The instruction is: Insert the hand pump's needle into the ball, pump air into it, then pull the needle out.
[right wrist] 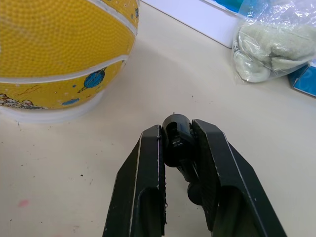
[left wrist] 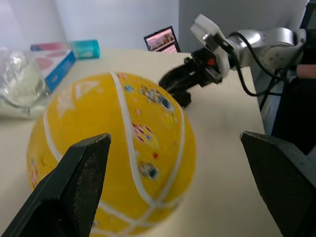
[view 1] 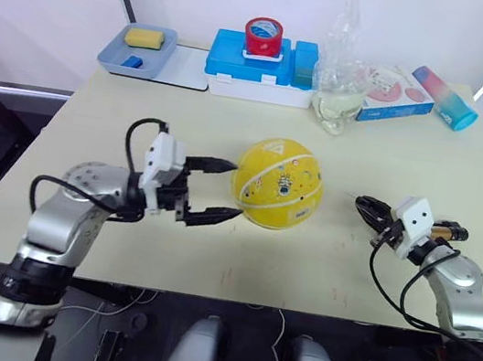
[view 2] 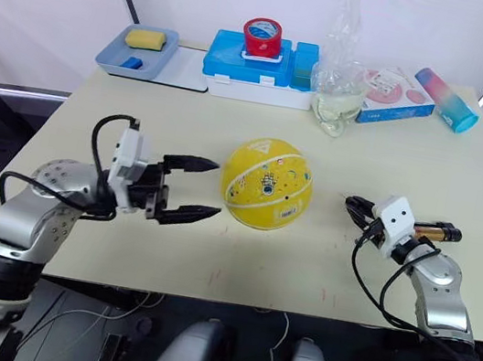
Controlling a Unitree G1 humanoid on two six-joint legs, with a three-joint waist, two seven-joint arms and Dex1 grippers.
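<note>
- While the ball (view 1: 278,184) sits on the table (view 1: 211,250), the left gripper (view 1: 218,191) stands wide open beside it, backing away from it.
- The right gripper (right wrist: 177,143) clamps the needle (right wrist: 176,129) fitting, tip already pulled out of the ball.

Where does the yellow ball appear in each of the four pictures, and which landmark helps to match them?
Left eye view: the ball lies mid-table, just beyond the open left gripper.
Right eye view: mid-table again.
Left wrist view: it rests between that gripper's fingers, toward one.
Right wrist view: upper corner, beyond the right gripper.
Shared landmark: the clear plastic bag.
</note>
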